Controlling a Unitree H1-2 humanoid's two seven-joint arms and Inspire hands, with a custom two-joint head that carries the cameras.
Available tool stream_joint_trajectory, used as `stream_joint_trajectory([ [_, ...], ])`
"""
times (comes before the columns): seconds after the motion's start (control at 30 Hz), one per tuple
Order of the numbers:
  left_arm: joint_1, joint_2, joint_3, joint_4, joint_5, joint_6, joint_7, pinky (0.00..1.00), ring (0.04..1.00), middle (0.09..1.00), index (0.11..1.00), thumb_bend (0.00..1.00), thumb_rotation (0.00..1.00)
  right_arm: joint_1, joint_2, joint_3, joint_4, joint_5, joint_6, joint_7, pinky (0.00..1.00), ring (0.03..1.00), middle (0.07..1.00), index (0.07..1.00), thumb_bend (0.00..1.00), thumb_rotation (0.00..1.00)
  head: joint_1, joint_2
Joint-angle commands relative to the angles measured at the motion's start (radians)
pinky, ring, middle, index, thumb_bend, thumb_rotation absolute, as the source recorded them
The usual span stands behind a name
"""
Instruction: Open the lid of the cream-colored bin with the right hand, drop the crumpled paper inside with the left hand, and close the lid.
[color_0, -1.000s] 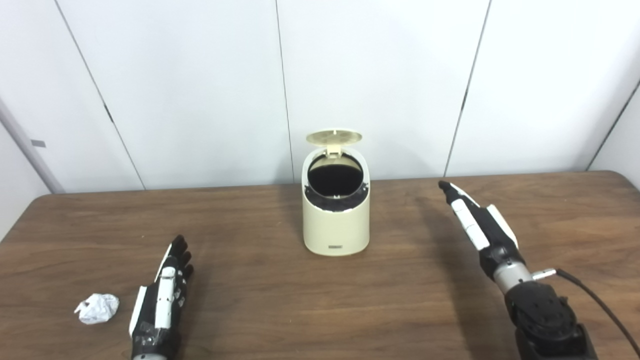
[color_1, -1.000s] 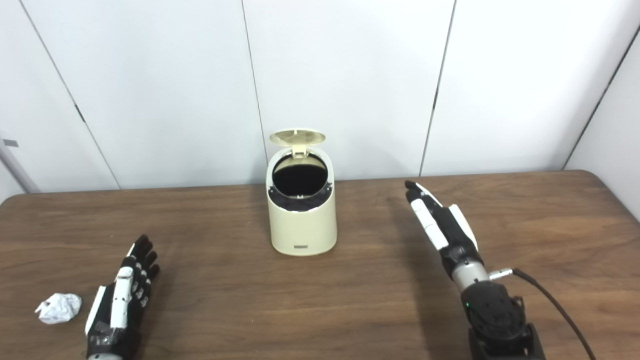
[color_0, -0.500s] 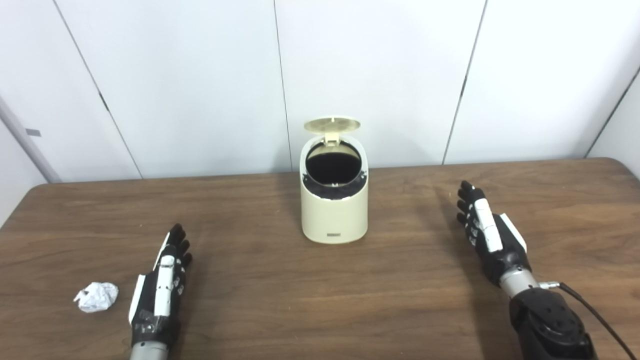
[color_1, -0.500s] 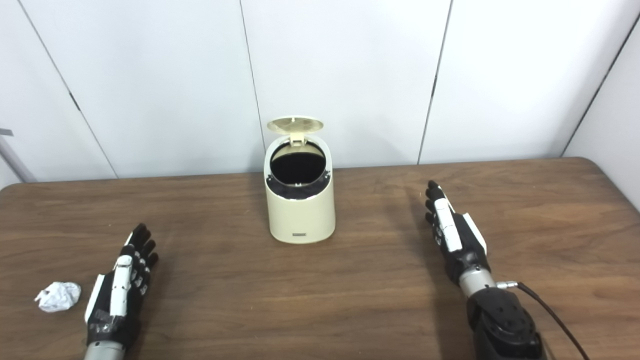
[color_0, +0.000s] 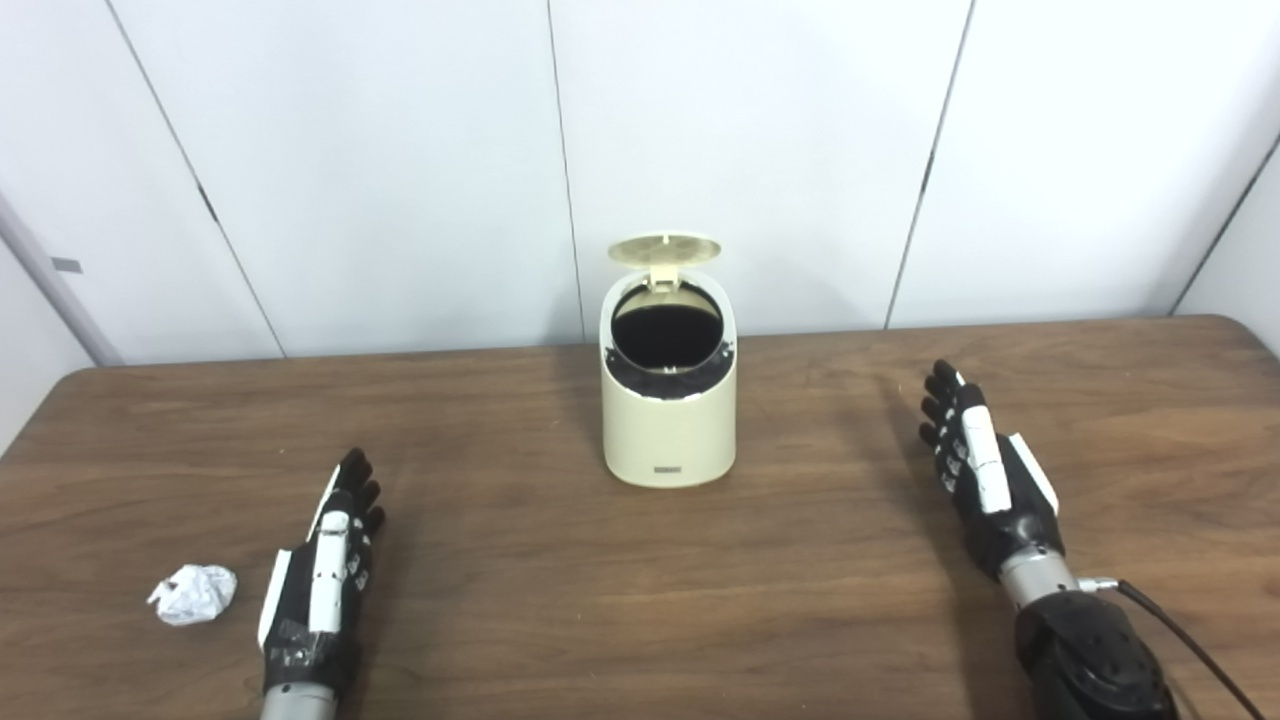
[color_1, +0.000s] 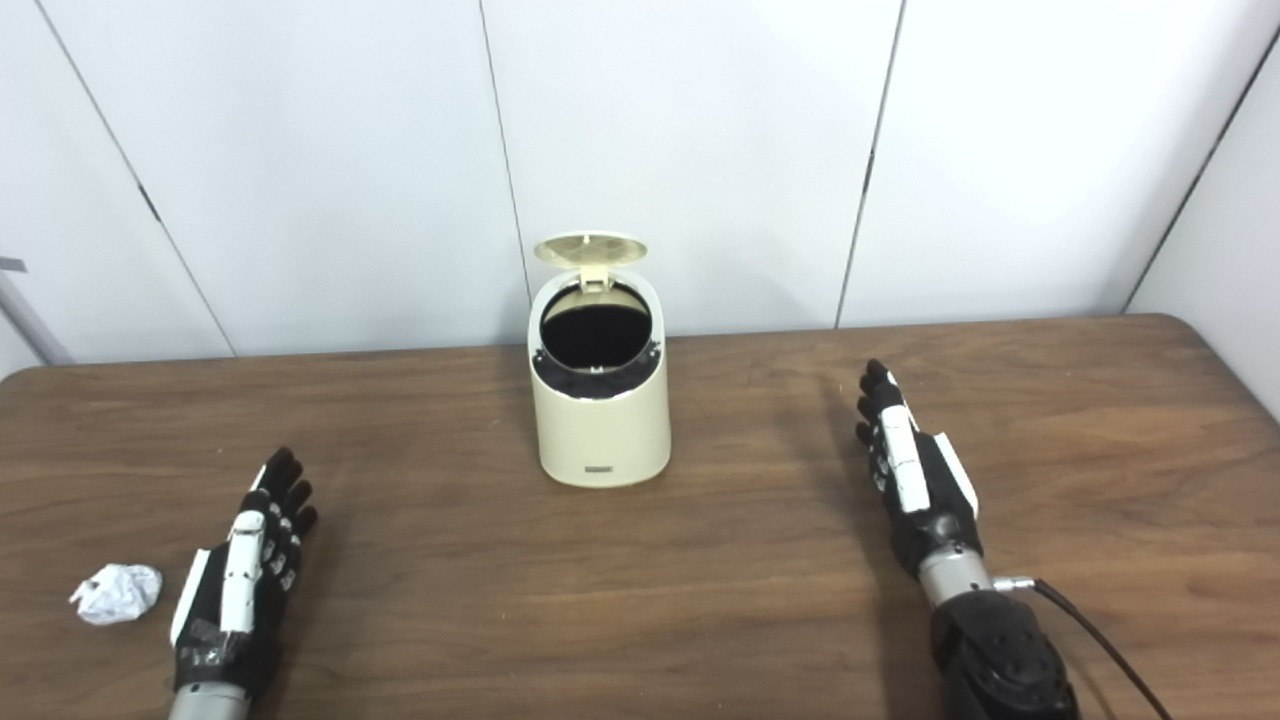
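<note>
1. since a second ago the right hand (color_0: 985, 470) has drawn back from its raised reach toward the bin; bin, paper and left hand kept their places.
2. left eye view: the cream-colored bin (color_0: 668, 410) stands mid-table, its lid (color_0: 664, 249) flipped up at the back, dark inside showing. the crumpled paper (color_0: 192, 593) lies just left of the left hand (color_0: 322, 585), not touching it. both hands are flat, fingers stretched out, holding nothing.
3. right eye view: same layout; the right hand sits well right of the bin, a black cable (color_1: 1105, 640) trailing from its wrist.
</note>
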Motion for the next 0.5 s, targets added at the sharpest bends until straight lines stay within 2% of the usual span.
stream_joint_trajectory([
  [0.0,0.016,-0.024,-0.014,0.014,0.014,-0.023,0.009,1.00,1.000,1.000,1.000,0.41,0.97,-0.025,-0.021,-0.013,0.000,0.022,-0.062,0.002,1.00,1.000,1.000,1.000,0.56,1.00,0.019,0.001],
  [0.17,0.022,-0.039,-0.028,0.003,0.049,-0.022,0.026,1.00,1.000,1.000,0.999,0.43,0.97,-0.029,-0.046,-0.020,0.039,0.054,-0.086,0.026,1.00,1.000,1.000,1.000,0.52,1.00,0.104,-0.004],
  [0.33,0.027,-0.051,-0.039,-0.016,0.077,-0.007,0.041,1.00,1.000,1.000,0.999,0.46,0.96,-0.030,-0.070,-0.021,0.061,0.085,-0.091,0.044,1.00,1.000,1.000,1.000,0.53,1.00,0.173,-0.007],
  [0.47,0.026,-0.061,-0.038,-0.021,0.083,-0.009,0.047,1.00,1.000,0.999,0.994,0.45,0.94,-0.021,-0.068,-0.018,0.003,0.099,-0.048,0.036,1.00,1.000,1.000,1.000,0.55,1.00,0.230,0.002],
])
